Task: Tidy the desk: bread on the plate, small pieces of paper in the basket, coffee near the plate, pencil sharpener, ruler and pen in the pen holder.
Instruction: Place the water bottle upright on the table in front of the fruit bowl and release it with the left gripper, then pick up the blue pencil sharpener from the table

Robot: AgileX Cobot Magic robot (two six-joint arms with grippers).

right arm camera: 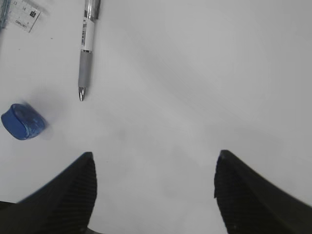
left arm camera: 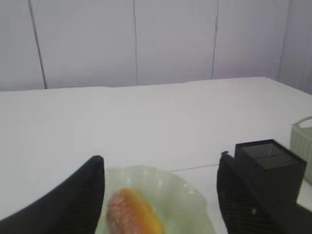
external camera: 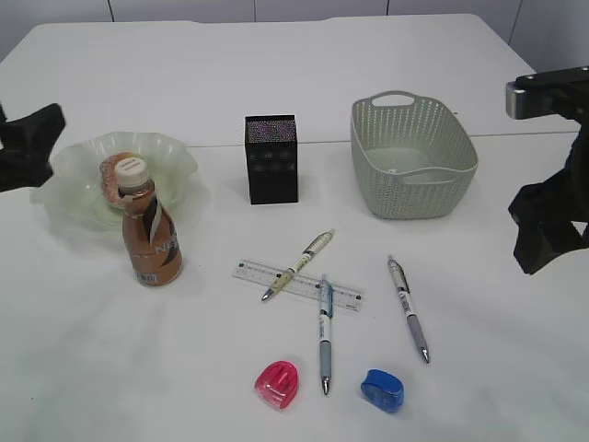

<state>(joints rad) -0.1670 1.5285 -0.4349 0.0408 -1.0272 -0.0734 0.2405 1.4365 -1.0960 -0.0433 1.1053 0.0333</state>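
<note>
Counter (external camera: pixel 294 83), near to far.

Near edge, 6 o'clock: pink sharpener (external camera: pixel 278 384) and blue sharpener (external camera: pixel 382 389), both loose.

Centre: three pens (external camera: pixel 324 333) and the ruler (external camera: pixel 296 284) lie loose; one pen crosses the ruler. All outstanding.

9 o'clock: coffee (external camera: pixel 152 230) stands touching the plate (external camera: pixel 175 161), judged done. Bread (left arm camera: pixel 134 213) on plate, done.

12 o'clock: pen holder (external camera: pixel 271 158); whether anything is inside cannot be told.

1 o'clock: basket (external camera: pixel 412 157); paper not discernible.

Left end effector (left arm camera: pixel 158 200) and right end effector (right arm camera: pixel 153 195): both spread wide, nothing held.
</note>
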